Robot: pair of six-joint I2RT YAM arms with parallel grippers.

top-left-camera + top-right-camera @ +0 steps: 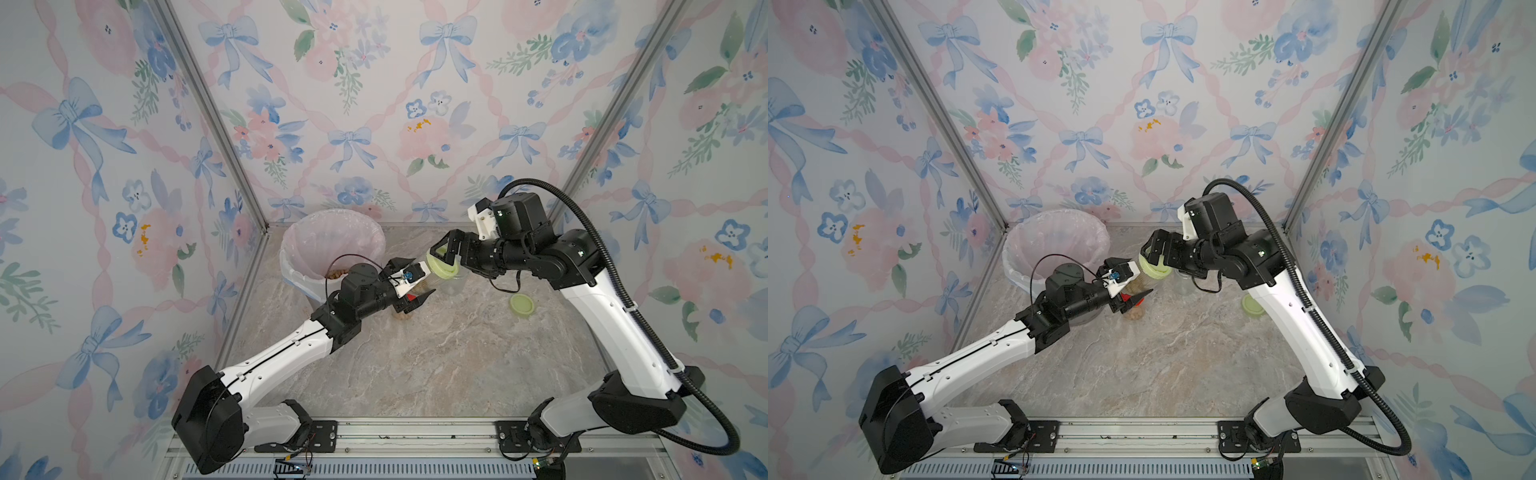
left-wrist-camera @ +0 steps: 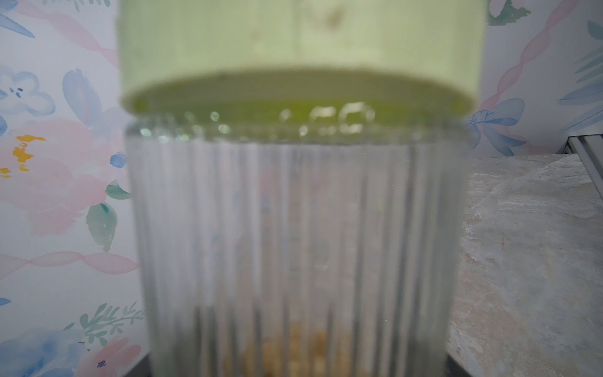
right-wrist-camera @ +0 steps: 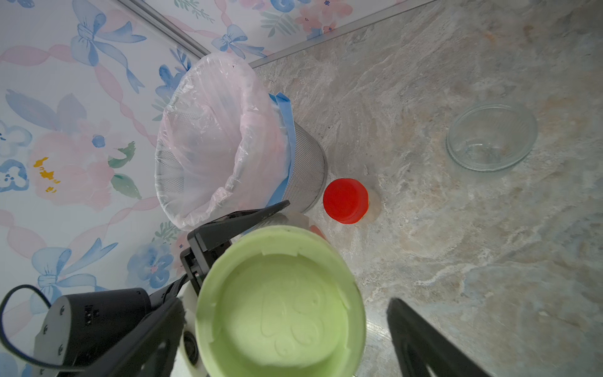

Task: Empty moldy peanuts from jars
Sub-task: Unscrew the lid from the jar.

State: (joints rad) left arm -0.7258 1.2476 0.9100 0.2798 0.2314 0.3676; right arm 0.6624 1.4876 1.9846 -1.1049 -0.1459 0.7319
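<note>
Left wrist: ribbed clear jar (image 2: 293, 228), green lid (image 2: 293, 42), left hand (image 1: 419, 278) gripping; right hand (image 3: 285, 305) open.

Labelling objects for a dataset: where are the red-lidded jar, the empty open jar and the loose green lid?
red-lidded jar (image 3: 346, 199): right wrist view, top of its red lid.
empty open jar (image 3: 491, 143): right wrist view, inside base.
loose green lid (image 1: 522, 306): in a top view, its centre.

White left arm (image 1: 282, 357) and right arm (image 1: 602, 328) have black joints; a ribbed black hose (image 1: 534, 182), seemingly clipped, lines the right.
</note>
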